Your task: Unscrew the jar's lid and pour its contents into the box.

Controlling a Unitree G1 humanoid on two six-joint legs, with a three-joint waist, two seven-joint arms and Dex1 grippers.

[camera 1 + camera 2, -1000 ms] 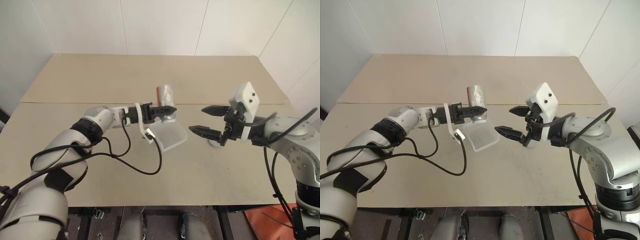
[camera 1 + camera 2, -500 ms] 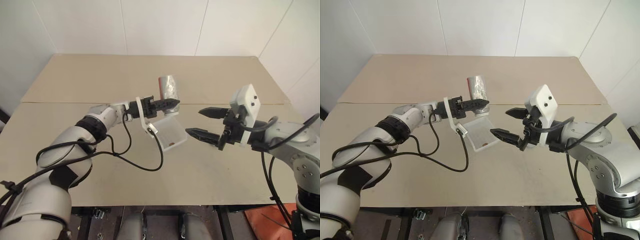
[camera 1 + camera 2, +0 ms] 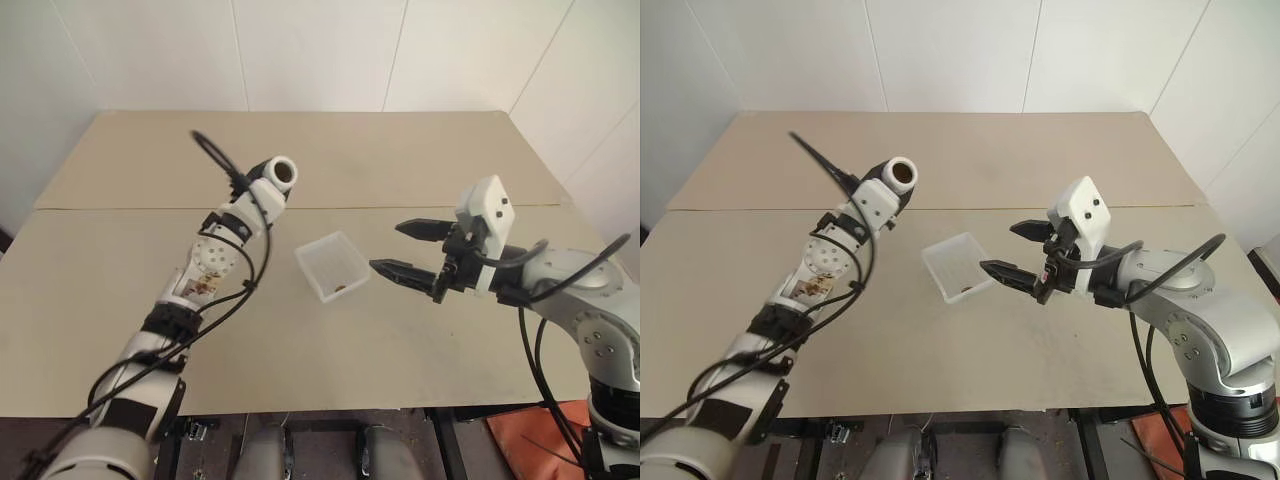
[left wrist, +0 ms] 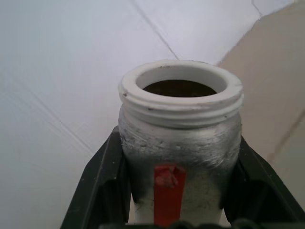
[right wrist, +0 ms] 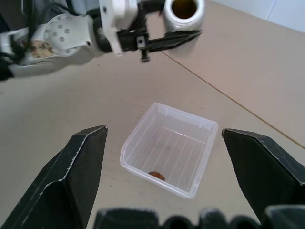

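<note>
The uncapped jar (image 3: 279, 173) is gripped upper left by the left pincer (image 4: 178, 210); the right pincer (image 3: 407, 248) is spread empty (box (image 3: 333, 266) mid-frame, bits (image 5: 156, 175) inside). Emptiness should be confirmed.

Jar (image 4: 178, 143) uncapped, upright, whitish, red mark. Clear square box (image 5: 167, 149) on table, brownish bit (image 5: 156, 175) inside.

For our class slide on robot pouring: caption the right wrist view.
Open right end effector hovers over the clear box holding a brown bit; left end effector grips the uncapped jar.
</note>
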